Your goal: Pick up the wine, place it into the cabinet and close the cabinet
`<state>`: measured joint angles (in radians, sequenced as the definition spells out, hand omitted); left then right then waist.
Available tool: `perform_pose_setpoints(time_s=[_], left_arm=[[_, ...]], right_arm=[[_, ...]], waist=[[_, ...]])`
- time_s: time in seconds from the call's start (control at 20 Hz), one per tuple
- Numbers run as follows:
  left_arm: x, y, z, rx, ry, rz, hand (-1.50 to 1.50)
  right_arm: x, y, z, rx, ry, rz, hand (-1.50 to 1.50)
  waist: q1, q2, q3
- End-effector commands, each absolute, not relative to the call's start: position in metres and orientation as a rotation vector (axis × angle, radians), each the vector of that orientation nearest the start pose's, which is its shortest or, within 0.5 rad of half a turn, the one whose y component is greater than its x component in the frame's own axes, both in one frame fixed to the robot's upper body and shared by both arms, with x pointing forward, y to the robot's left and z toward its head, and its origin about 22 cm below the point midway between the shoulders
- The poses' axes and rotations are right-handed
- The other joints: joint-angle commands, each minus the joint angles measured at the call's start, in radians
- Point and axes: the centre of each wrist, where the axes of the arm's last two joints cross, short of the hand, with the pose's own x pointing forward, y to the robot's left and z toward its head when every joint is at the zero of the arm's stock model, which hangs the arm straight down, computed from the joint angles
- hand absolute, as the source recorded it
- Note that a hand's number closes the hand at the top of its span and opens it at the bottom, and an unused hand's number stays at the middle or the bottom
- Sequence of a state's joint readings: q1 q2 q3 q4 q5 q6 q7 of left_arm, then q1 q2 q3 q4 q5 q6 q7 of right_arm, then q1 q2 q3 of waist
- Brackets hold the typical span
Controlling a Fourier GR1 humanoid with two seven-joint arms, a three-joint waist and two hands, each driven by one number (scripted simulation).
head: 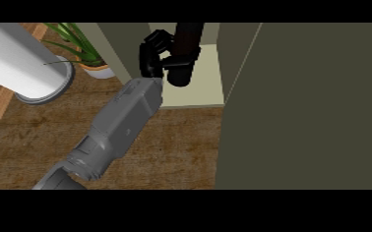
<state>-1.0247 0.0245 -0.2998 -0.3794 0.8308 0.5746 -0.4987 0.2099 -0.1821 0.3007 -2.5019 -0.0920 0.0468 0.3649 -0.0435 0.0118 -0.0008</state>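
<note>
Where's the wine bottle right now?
In the head view, the wine bottle sits top centre, inside the open cabinet, held by the hand; the potted plant stands to its left.

Tabletop: brown wood grain, filling the lower middle. Potted plant: green leaves, pale pot, at 11 o'clock. White cylinder: grey-rimmed end, tilted, at 10 o'clock, just beside the plant.
</note>
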Motion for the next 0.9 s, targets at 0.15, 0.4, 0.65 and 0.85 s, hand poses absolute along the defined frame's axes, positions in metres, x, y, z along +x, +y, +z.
perform_pose_setpoints(time_s=[0.15, 0.4, 0.65, 0.85], left_arm=[[0.436, 0.111, 0.048, 0.366, -1.651, 0.203, -1.50], [0.442, 0.127, 0.048, 0.460, -1.607, 0.158, -1.50], [0.437, 0.137, 0.033, 0.480, -1.595, 0.155, -1.50], [0.439, 0.125, 0.040, 0.541, -1.581, 0.165, -1.50]], right_arm=[[0.101, -0.206, 0.189, 0.373, -1.935, 0.298, -1.50], [0.094, -0.211, 0.190, 0.363, -1.909, 0.313, -1.50], [0.108, -0.202, 0.178, 0.377, -1.917, 0.309, -1.50], [0.091, -0.211, 0.194, 0.386, -1.925, 0.319, -1.50]], waist=[[-0.008, -0.001, 0.001], [-0.019, 0.002, 0.001], [-0.019, 0.008, 0.000], [-0.022, 0.004, 0.000]])
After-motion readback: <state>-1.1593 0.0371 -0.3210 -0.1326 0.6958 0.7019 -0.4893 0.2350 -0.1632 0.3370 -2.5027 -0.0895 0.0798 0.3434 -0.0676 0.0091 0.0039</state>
